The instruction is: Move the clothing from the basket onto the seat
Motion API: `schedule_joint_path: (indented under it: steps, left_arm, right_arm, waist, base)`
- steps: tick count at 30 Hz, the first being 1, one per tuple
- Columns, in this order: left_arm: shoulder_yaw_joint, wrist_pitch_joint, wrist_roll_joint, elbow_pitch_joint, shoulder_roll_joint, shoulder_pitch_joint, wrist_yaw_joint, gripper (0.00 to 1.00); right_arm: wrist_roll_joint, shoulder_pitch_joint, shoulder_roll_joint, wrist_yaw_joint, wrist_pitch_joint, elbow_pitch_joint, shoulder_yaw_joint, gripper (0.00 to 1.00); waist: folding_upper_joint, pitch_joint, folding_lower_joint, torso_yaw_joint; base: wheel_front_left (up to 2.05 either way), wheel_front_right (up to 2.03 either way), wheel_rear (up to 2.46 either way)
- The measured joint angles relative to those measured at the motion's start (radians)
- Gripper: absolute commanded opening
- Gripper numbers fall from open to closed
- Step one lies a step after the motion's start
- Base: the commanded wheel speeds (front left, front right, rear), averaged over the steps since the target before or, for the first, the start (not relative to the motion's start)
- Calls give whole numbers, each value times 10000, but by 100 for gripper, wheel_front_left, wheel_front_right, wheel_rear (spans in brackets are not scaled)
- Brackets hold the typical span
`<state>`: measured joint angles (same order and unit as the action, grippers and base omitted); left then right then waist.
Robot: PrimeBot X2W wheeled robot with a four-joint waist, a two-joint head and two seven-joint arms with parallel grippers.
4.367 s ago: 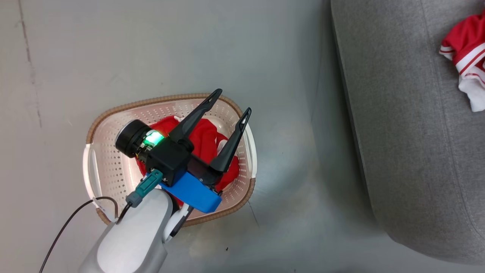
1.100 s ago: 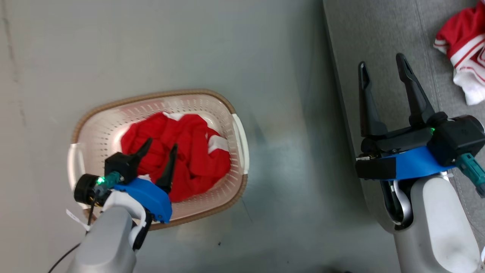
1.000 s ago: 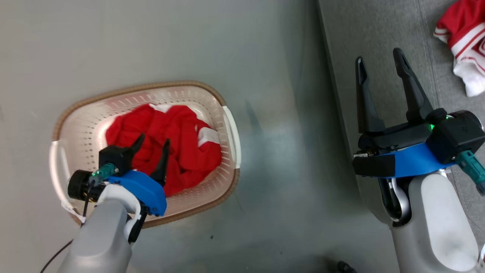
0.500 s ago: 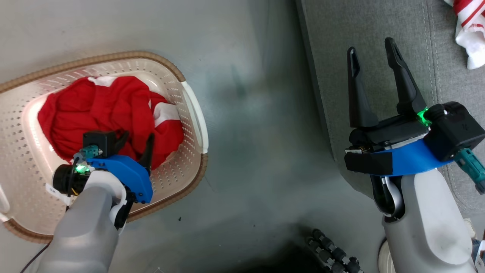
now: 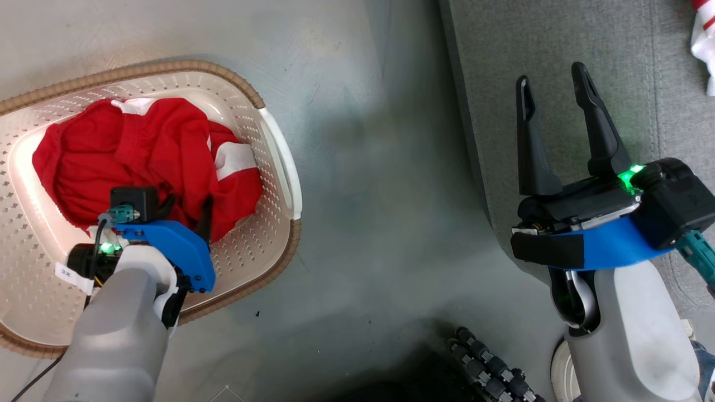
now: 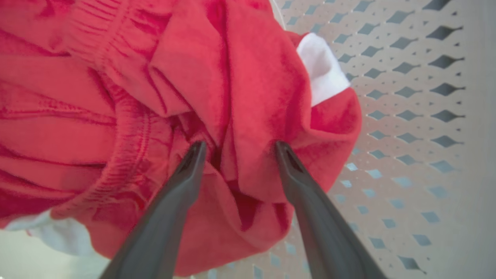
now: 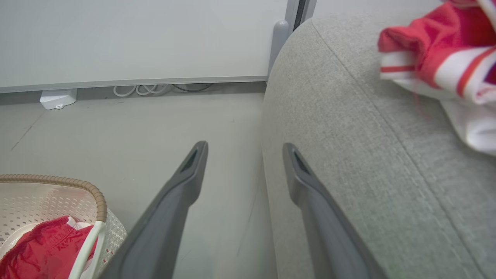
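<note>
The clothing is a heap of red fabric with white panels inside the basket, which stands on the floor at the left. My left gripper is down in the heap and open. In the left wrist view its fingertips press into the clothing, with a red fold between the left gripper's fingers. My right gripper is open and empty over the front edge of the grey seat. Another red-and-white garment lies on the seat, to the right of my right gripper.
Bare grey floor separates basket and seat. A black ribbed cable chain of my base shows at the bottom. In the right wrist view a wall with looped cables and a small white box stands beyond the basket.
The head camera has come down closer, so the basket looks larger. My left gripper has sunk deeper into the red heap. The right gripper stays open over the seat's edge.
</note>
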<state>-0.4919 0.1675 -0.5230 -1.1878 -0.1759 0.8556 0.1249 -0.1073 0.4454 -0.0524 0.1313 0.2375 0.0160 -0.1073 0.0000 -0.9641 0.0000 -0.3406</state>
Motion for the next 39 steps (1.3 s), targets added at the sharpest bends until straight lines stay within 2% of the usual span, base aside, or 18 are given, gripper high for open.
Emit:
schedule_joint_path:
  steps: [4, 5, 6, 7, 8, 17, 29, 32, 39]
  left_arm:
    - [-79, -174, -77, -290, 192, 128, 6, 100]
    - [-134, -253, -113, -332, 245, 155, 8, 90]
    - [-207, -268, -119, -355, 295, 178, 10, 39]
    - [-265, -270, -119, -372, 334, 199, 12, 3]
    - [-313, -295, -119, -389, 362, 221, 12, 0]
    - [-731, -359, -305, -399, 395, 329, 23, 0]
    - [-1018, -144, -763, -355, 157, 446, 25, 0]
    - [-1057, 27, -878, -362, 84, 445, 25, 0]
    - [-1524, 297, -1124, -86, 380, -25, 25, 0]
  right_arm:
    - [4, -118, 0, 0, -38, -180, 27, 100]
    - [6, -160, 0, 0, -42, -222, 35, 100]
    - [6, -185, 0, 0, -61, -249, 44, 100]
    - [10, -193, 0, 0, -86, -270, 48, 100]
    - [13, -198, 0, 0, -96, -293, 50, 100]
    - [13, -198, 0, 0, -130, -355, 48, 100]
    - [-123, 98, 2, 0, -77, -132, -238, 100]
    - [-159, 268, 6, 0, 2, 111, -320, 100]
    - [188, 237, 12, 0, 0, 721, -305, 100]
  waist:
    - [0, -68, -1, 66]
    - [0, -80, 0, 81]
    - [0, -93, 0, 97]
    - [0, -103, 0, 112]
    - [0, -109, 0, 127]
    - [0, -112, 0, 158]
    - [0, 106, 0, 77]
    - [0, 341, 0, 49]
    - [0, 1558, 0, 369]
  base:
    - [0, 0, 0]
    - [0, 0, 0]
    - [0, 0, 0]
    - [0, 0, 0]
    - [0, 0, 0]
    - [0, 0, 0]
    - [0, 0, 0]
    - [0, 0, 0]
    - [0, 0, 0]
